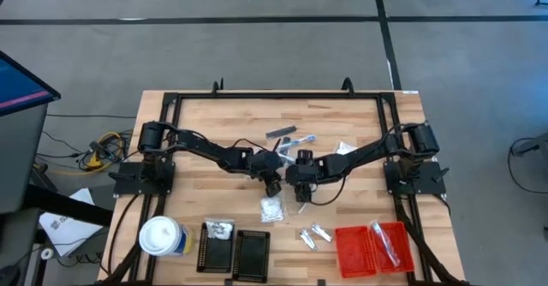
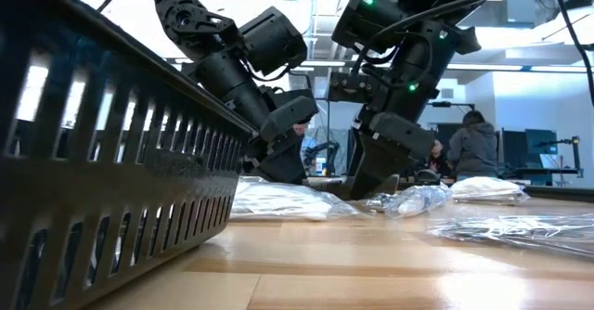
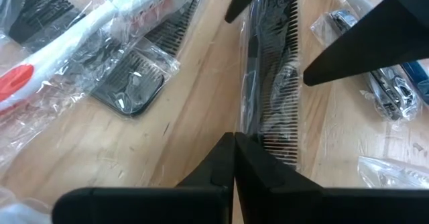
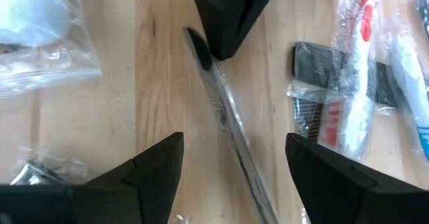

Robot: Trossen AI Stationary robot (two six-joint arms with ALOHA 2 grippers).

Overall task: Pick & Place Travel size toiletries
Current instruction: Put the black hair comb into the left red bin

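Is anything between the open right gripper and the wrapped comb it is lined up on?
Nothing loose lies between them. The right gripper straddles the wrapped black comb with open fingers. The only thing at the comb is the left gripper, shut on its far end, so the two grippers stand close together.

Grey floor [image 1: 257, 46] with dark lines, butcher-block table [image 1: 205, 123], seated person [image 2: 474, 148] beyond.

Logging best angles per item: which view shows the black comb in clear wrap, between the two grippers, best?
The left wrist view: the black plastic-wrapped comb is in the upper middle of the frame, teeth visible, held at its end by the shut left gripper. The right wrist view shows it edge-on between the open right gripper. The high and low views hide it.
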